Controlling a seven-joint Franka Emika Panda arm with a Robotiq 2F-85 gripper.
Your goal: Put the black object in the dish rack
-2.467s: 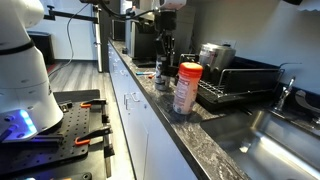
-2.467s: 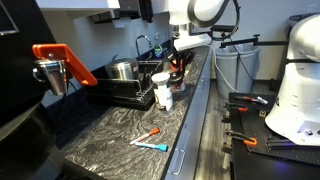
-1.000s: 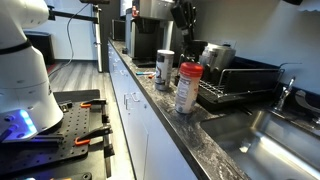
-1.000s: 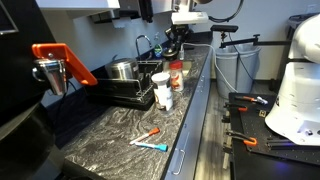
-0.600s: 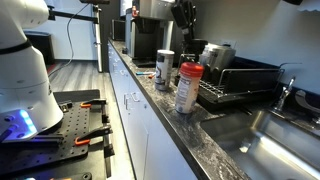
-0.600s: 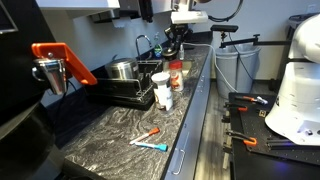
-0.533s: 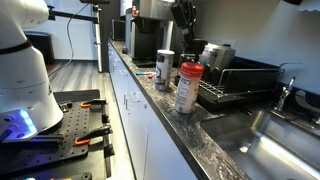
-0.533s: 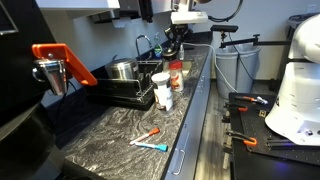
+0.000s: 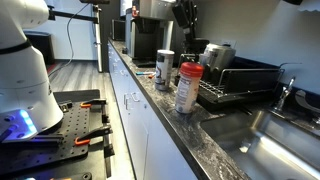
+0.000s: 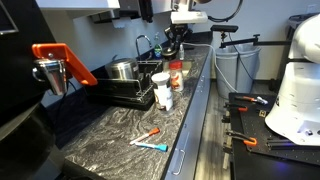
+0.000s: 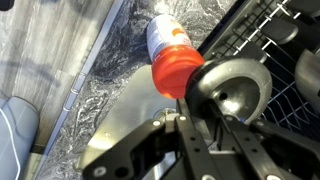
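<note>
My gripper hangs high above the counter, just short of the dish rack, a black wire rack on a low tray. It also shows in an exterior view. In the wrist view the gripper is shut on the black object, a round dark cup-like piece held between the fingers. Below it lie the rack's wires and a bottle with a red cap. The rack holds a steel pot.
The red-capped bottle and a white jar stand on the marbled counter beside the rack. The steel pot sits at the rack's near end. A steel sink lies past the rack. Pens lie on the counter.
Since 2.5 s ago the gripper has risen from the counter with the black object in it and shifted toward the rack. Over the last second it still moves slowly.
</note>
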